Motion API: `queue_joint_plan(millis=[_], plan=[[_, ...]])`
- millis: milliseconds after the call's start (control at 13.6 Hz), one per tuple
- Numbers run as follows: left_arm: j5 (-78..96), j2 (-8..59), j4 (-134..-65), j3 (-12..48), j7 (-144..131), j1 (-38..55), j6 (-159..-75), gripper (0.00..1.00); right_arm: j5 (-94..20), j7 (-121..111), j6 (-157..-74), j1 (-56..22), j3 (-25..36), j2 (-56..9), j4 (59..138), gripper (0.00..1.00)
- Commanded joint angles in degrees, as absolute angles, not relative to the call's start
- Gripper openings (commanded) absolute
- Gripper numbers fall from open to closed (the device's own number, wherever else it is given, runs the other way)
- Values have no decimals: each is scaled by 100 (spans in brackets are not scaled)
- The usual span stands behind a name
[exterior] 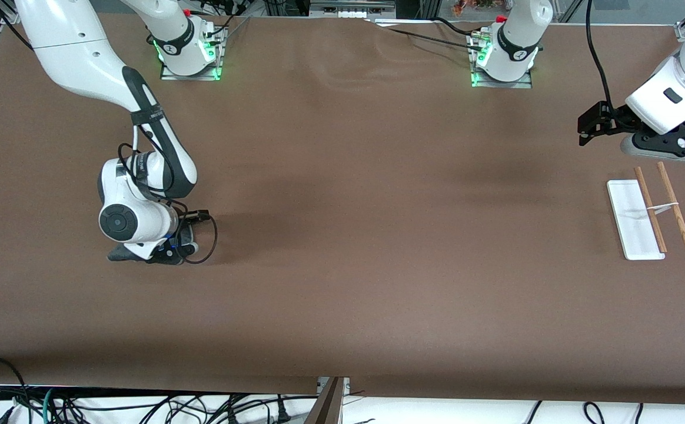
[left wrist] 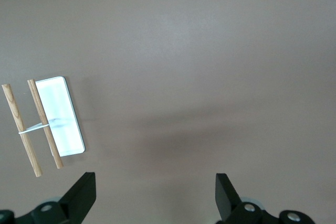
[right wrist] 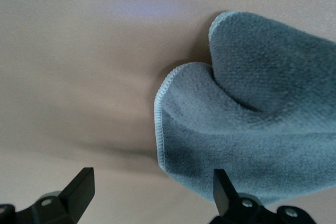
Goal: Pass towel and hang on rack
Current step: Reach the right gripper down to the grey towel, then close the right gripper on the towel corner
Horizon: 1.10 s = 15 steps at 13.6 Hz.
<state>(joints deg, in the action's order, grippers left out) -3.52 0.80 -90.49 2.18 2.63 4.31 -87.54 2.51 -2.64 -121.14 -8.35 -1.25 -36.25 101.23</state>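
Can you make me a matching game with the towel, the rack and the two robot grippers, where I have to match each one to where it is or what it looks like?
Things:
1. towel
2. rack
3. left gripper
4. right gripper

Clues:
A. white base with two wooden rods
B. low over the towel, fingers open
C. grey-blue soft cloth lying folded on the table
D. up above the table beside the rack, fingers open

Pairs: 1-C, 2-A, 3-D, 4-B
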Motion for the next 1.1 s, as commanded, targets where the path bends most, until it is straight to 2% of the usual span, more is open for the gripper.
queue_joint_plan(millis=[0, 147, 440, 587, 954, 1028], plan=[[-272, 141, -8895, 211, 211, 439, -8631, 100, 387, -290, -12410, -809, -97, -3480, 10415, 100], [-272, 132, -8895, 211, 211, 439, -8605, 100, 396, -325, -12524, -809, -62, -3507, 10424, 96], [-272, 132, -8895, 202, 211, 422, -8587, 100, 396, -457, -12665, -809, -18, -3586, 10415, 45], [-272, 132, -8895, 202, 220, 422, -8587, 100, 396, -457, -12639, -800, -9, -3595, 10433, 25], [-272, 132, -8895, 202, 220, 422, -8578, 100, 396, -457, -12586, -791, -9, -3595, 10433, 0], [-272, 132, -8895, 202, 220, 422, -8578, 100, 396, -457, -12542, -800, -9, -3569, 10407, 0]])
